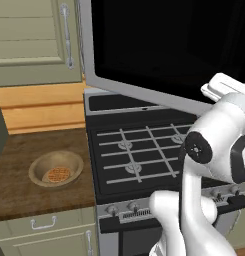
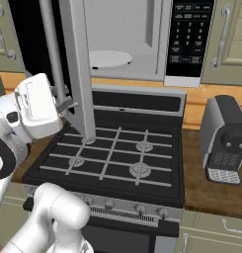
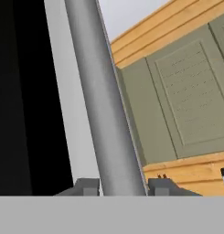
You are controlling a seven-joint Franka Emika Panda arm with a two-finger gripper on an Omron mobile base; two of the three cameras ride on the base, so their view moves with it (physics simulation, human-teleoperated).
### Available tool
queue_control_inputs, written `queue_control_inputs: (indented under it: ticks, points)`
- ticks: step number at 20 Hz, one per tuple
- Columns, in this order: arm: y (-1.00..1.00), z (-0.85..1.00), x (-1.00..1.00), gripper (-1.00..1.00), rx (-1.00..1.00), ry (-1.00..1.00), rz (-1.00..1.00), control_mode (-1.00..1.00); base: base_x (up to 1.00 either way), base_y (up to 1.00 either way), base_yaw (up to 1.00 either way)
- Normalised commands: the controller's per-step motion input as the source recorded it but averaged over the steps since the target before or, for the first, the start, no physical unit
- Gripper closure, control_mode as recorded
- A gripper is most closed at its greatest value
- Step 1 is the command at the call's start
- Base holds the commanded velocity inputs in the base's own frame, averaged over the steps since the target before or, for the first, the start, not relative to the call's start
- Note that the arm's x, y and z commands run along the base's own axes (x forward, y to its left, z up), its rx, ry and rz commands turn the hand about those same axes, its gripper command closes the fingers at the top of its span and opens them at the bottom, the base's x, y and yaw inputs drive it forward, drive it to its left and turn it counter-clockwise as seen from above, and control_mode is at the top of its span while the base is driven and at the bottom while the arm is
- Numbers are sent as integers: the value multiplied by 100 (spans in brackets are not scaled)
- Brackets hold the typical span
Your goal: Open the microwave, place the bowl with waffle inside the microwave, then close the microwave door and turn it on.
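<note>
The microwave [image 2: 127,39] stands open above the stove, its white turntable [image 2: 108,58] showing inside. The microwave door [image 1: 169,45] is swung far out to the left; in the right base view it shows edge-on [image 2: 79,64]. My gripper [image 3: 123,186] is shut on the door's long silver bar handle [image 3: 99,100], one fingertip on each side of the bar, and my hand [image 2: 68,104] sits low on the handle [image 2: 52,49]. The tan bowl [image 1: 56,167] rests on the wooden counter left of the stove, with the waffle [image 1: 57,175] lying in it.
A black gas stove [image 1: 139,150] with grates lies under the microwave. A dark coffee machine [image 2: 223,141] stands on the counter to the right. Sage green cabinet doors [image 1: 34,35] hang at upper left. The dark control strip [image 2: 191,34] is on the microwave's right.
</note>
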Motion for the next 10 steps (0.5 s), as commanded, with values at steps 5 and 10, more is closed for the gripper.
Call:
queue_control_inputs:
  ticks: [5,10]
  points:
    - [74,0,-32,-100,-7,1,-34,-100,0,0,0]
    - [6,0,-6,-100,-1,0,-10,-100,0,0,0]
